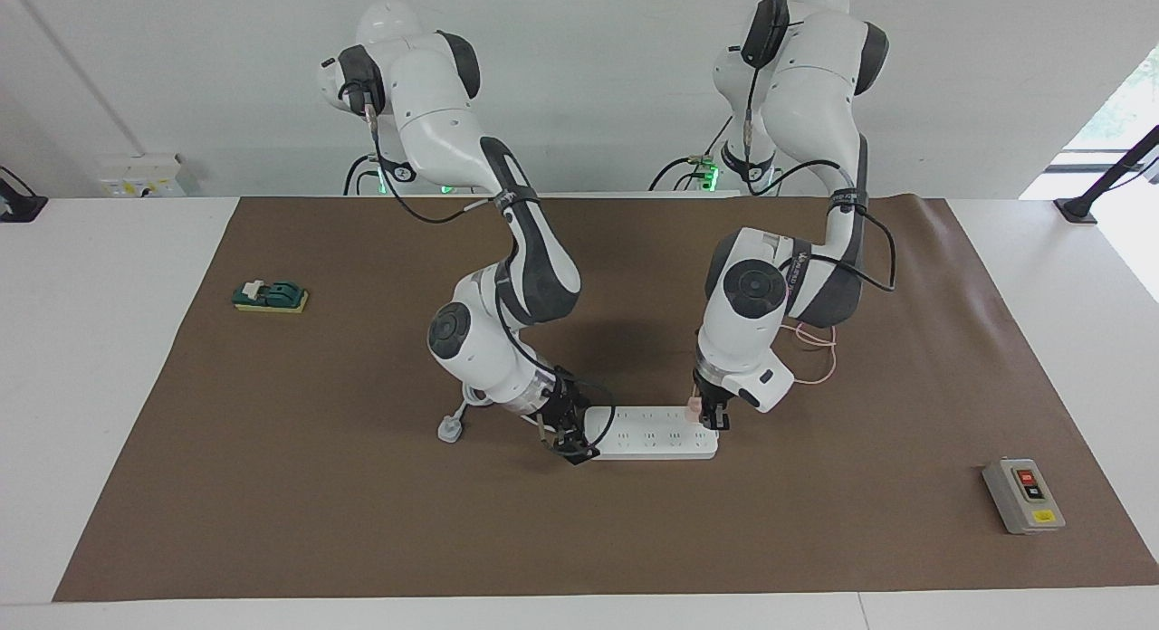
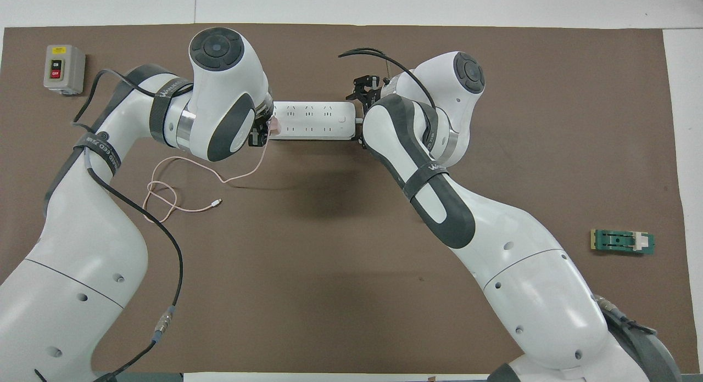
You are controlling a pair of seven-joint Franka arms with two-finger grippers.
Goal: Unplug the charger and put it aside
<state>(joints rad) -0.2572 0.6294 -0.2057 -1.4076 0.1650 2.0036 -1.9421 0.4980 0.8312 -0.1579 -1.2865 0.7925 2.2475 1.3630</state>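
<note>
Brown mat [image 1: 272, 485] on white table [image 1: 90, 386]. Charger [image 1: 693, 409] plugged in strip [image 1: 654, 433], L-arm end; left gripper [image 1: 711, 419] jaws clamped on it. Right gripper [image 1: 569, 442] at strip's other end, jaws unclear. Switch box [image 2: 63, 68]: "ON", "OFF".

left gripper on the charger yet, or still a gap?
Touching. In the facing view the left gripper is closed on the pink charger, plugged into the power strip; no gap shows between them.
</note>
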